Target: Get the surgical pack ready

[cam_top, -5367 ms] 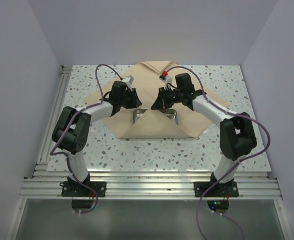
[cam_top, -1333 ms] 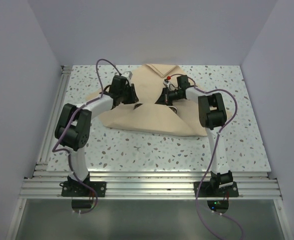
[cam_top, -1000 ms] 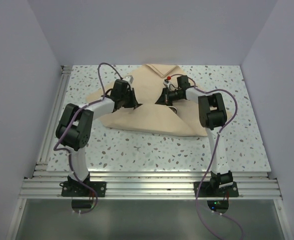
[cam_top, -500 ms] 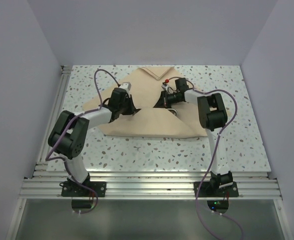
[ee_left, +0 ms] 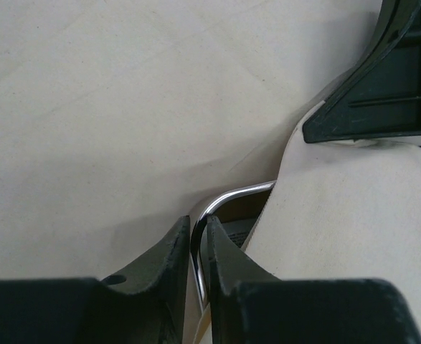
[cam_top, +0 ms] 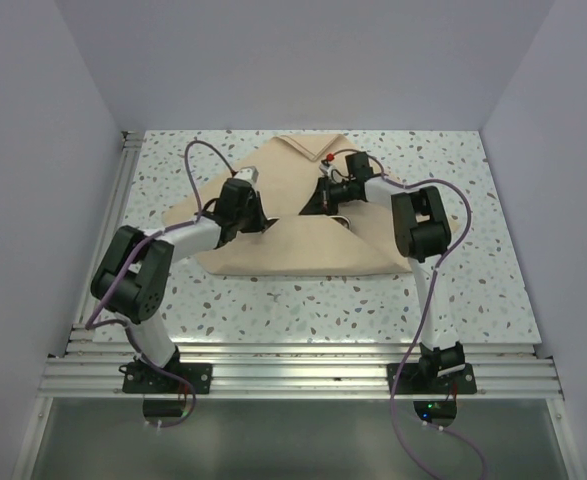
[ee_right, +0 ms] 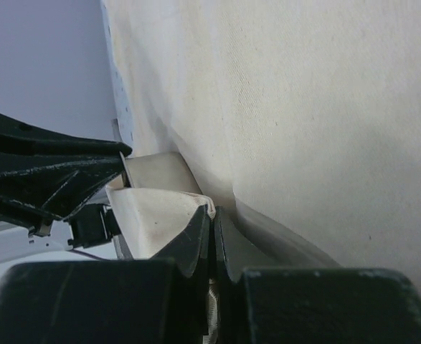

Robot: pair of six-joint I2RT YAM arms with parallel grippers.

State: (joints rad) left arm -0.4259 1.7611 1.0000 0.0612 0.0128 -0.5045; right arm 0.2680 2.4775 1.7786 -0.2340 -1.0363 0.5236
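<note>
Cloth (cam_top: 313, 245) now covers tray (ee_left: 228, 195) (mostly); left gripper (ee_left: 198, 244) opens at its rim, right gripper (ee_right: 211, 222) clamps cloth.

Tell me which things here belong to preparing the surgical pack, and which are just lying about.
Part of the job:
tan cloth sheet
steel tray, only its rim showing under the cloth

Just there:
speckled table
aluminium rails
purple cables

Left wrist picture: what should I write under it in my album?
Left claw opens at the rim of the shiny steel tray, peeking out between folds of tan cloth.
</note>
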